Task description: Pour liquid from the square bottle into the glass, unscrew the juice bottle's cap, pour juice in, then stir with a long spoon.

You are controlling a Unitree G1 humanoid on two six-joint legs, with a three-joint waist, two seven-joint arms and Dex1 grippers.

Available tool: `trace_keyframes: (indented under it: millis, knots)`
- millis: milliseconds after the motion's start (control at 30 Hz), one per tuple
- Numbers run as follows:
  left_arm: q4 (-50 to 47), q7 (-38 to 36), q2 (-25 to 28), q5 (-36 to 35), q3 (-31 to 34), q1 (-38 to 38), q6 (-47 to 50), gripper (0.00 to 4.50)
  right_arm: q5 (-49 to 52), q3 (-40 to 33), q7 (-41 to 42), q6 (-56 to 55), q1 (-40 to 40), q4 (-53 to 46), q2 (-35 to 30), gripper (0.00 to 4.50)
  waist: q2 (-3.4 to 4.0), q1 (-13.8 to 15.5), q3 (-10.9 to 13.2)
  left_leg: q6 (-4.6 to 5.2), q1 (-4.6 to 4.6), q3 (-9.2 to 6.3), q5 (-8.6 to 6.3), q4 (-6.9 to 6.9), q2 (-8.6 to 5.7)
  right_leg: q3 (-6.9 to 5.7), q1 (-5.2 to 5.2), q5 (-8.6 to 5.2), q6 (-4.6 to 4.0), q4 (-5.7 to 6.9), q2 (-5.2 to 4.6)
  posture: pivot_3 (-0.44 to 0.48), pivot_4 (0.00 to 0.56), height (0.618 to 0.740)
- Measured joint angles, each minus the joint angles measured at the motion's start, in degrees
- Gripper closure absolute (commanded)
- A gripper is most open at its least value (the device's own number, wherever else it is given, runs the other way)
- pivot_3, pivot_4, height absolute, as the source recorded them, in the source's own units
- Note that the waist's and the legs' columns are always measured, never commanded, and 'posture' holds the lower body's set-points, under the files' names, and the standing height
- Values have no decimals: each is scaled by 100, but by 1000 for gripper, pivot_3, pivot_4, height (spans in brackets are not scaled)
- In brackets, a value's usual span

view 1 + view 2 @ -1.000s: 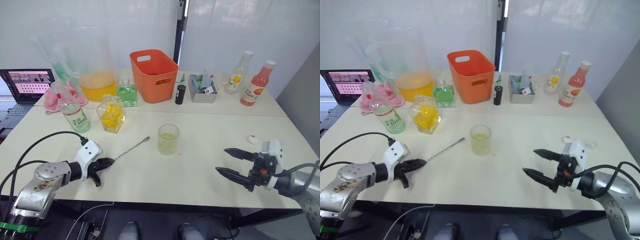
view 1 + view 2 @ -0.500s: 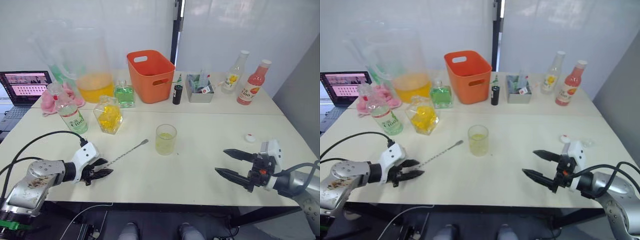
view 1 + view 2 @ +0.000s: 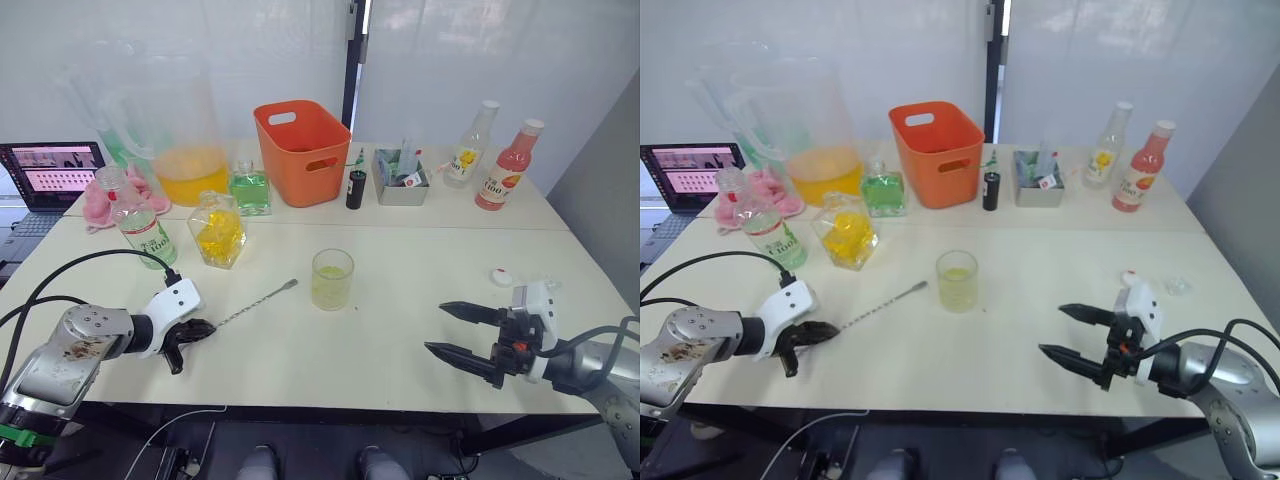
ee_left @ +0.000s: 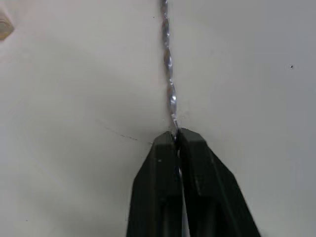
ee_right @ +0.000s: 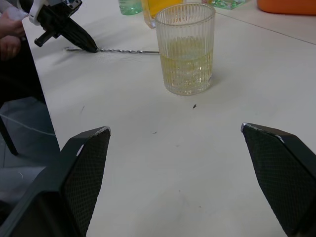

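On the pale table point(image 3: 330, 360), the long spoon point(image 3: 262, 299), lying left of the glass point(image 3: 332, 279), is pinched at its near end by the closed left gripper point(image 3: 193, 331); it should be lifted level, the right gripper point(image 3: 452, 330) being held wide.

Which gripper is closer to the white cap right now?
Right. The right gripper hangs open over the table's near right edge, a short way in front of the cap. The left gripper is across the table, shut on the long spoon.
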Motion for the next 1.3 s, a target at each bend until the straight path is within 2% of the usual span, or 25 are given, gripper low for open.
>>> trace_keyframes:
  millis: [233, 467, 600, 767, 900, 1067, 1300]
  knots:
    - [321, -170, 5, -189, 279, -33, -3, 4474, 287, 18, 38, 397, -358, 12, -88, 0, -5, -8, 3, 2, -1, 3, 1, -1, 2, 3, -4, 0, 0, 1, 2, 0, 150, 740]
    - [101, 147, -718, -912, 1180, -802, -32, 4474, 1076, 9, -300, 1125, -1328, 251, 62, 0, -22, 32, 13, 33, -8, 4, 21, 2, 1, 3, 0, 4, 6, -1, 2, 0, 150, 740]
    - [-238, 474, -1171, -1134, 1243, -1302, -96, 4474, 1495, -6, -801, 1506, -1990, 433, 329, 0, -22, 25, 13, 45, -9, 3, 29, 2, 0, 3, 0, 25, 44, 2, 5, 0, 150, 740]
    - [-648, 1283, -1935, -935, 852, -2227, -294, 4474, 1628, 353, -2162, 1828, -3160, 545, 1460, 0, -24, -15, 13, 50, -10, 2, 32, 5, -1, 15, -1, 34, 57, 6, 13, 0, 150, 740]
    - [-696, 1734, -2229, -396, 349, -2402, -587, 4474, 1609, 516, -3147, 1966, -3654, 851, 2249, 0, -23, -6, 13, 50, -12, 3, 32, 1, -6, 26, -4, 33, 57, 15, 15, 0, 150, 740]
    - [-729, 1926, -2297, 89, -25, -2398, -884, 4474, 1831, 430, -4152, 1976, -4278, 1164, 3264, 0, -22, -15, 14, 51, -18, 2, 32, 1, -7, 26, -13, 38, 50, 22, 16, 0, 150, 740]
    - [-774, 2183, -2399, 505, -118, -2392, -996, 4474, 1876, 348, -4859, 1897, -4629, 1324, 3936, 0, -22, 1, 14, 51, -19, 2, 32, 1, -7, 25, -13, 38, 49, 22, 16, 0, 150, 740]
